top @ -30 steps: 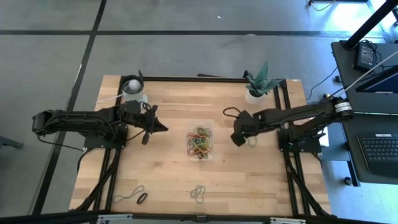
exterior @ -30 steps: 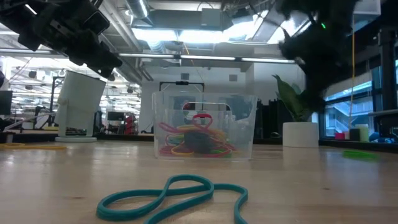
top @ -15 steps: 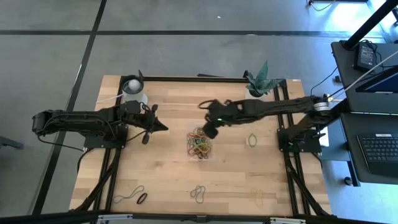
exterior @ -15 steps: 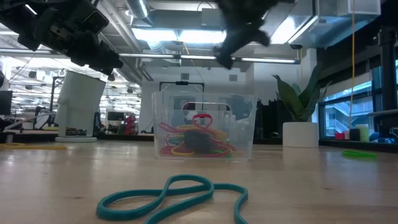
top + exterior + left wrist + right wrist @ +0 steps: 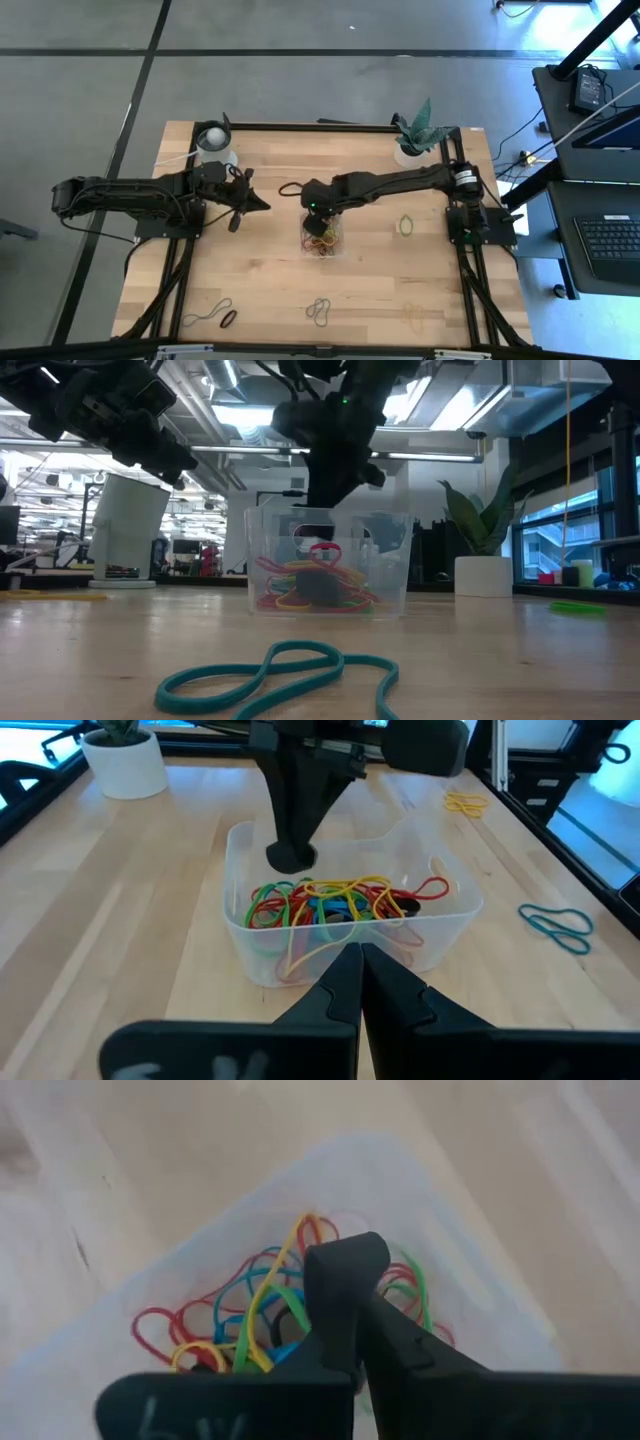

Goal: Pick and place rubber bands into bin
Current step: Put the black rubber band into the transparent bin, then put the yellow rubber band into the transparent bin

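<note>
The clear bin (image 5: pixel 323 232) stands mid-table and holds a tangle of red, yellow, green and blue rubber bands (image 5: pixel 335 905). My right gripper (image 5: pixel 315 214) is shut and points down over the bin's far end, with its tip (image 5: pixel 290 855) at about rim height. I see no band between its fingers. My left gripper (image 5: pixel 262 205) is shut and hovers left of the bin, pointing at it. Loose bands lie flat on the table: a green one (image 5: pixel 405 225), a teal one (image 5: pixel 318 312), a dark one (image 5: pixel 228 320) and a yellow one (image 5: pixel 415 316).
A white lamp (image 5: pixel 215 142) stands at the far left corner and a white plant pot (image 5: pixel 411 150) at the far right. The teal band (image 5: pixel 280 675) lies close to the near edge. Bare wood lies between the bin and the near-edge bands.
My right gripper has swung from beside the green band on the table's right toward the left, across to the bin, and is now over its far end. The green band has stayed on the table.
</note>
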